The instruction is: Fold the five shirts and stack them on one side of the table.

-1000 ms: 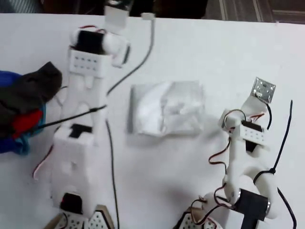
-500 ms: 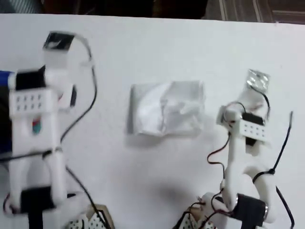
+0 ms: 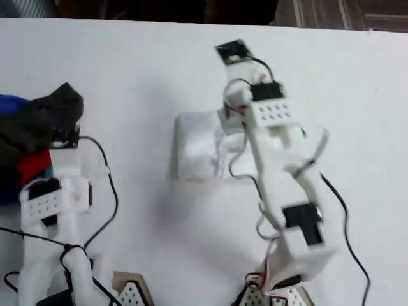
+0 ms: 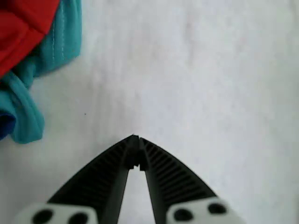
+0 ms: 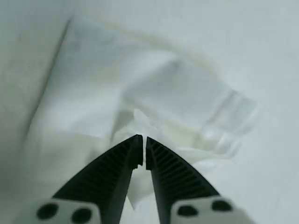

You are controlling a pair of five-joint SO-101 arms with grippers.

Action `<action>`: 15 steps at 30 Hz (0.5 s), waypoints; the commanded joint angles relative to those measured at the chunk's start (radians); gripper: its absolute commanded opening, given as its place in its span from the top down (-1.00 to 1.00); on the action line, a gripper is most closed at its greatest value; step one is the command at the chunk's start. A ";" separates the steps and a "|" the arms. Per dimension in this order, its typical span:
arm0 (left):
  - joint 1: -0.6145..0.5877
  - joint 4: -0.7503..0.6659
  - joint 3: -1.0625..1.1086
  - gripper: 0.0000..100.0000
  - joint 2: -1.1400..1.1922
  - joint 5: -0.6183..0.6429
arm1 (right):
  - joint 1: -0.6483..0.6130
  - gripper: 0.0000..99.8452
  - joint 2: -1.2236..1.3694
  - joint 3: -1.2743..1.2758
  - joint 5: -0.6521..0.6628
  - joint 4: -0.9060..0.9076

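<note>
Shirt (image 3: 197,150) squaring, mid-table.
Hovering right gripper (image 5: 140,145) over rumpled middle, fingers nearly closed, empty; likely needing opening before pinching an edge. Holding left gripper (image 4: 135,144) closed, empty, beside pile (image 3: 38,124).

Small robotics lab or hobby workshop, by the look. White worktop (image 3: 357,83), printed white arms (image 3: 274,146) with loose cables (image 3: 116,196) (red and black leads). Dark floor (image 3: 319,13) beyond.

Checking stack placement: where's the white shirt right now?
In the high view the white shirt lies near the middle of the table, beneath the right gripper, apart from the coloured shirt pile at the left edge.
</note>
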 commanded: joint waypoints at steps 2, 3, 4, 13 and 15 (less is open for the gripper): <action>-0.009 -0.137 0.079 0.95 -0.028 -0.002 | -0.054 0.96 0.226 -0.284 0.008 0.074; -0.009 -0.152 0.087 0.95 -0.032 -0.002 | -0.061 0.96 0.274 -0.325 0.008 0.091; -0.009 -0.155 0.085 0.95 -0.032 -0.002 | -0.065 0.96 0.315 -0.364 0.008 0.107; -0.003 -0.157 0.090 0.95 -0.026 0.000 | -0.062 0.96 0.582 -0.634 0.009 0.274; -0.003 -0.157 0.090 0.95 -0.026 0.000 | -0.058 0.96 0.618 -0.669 0.009 0.305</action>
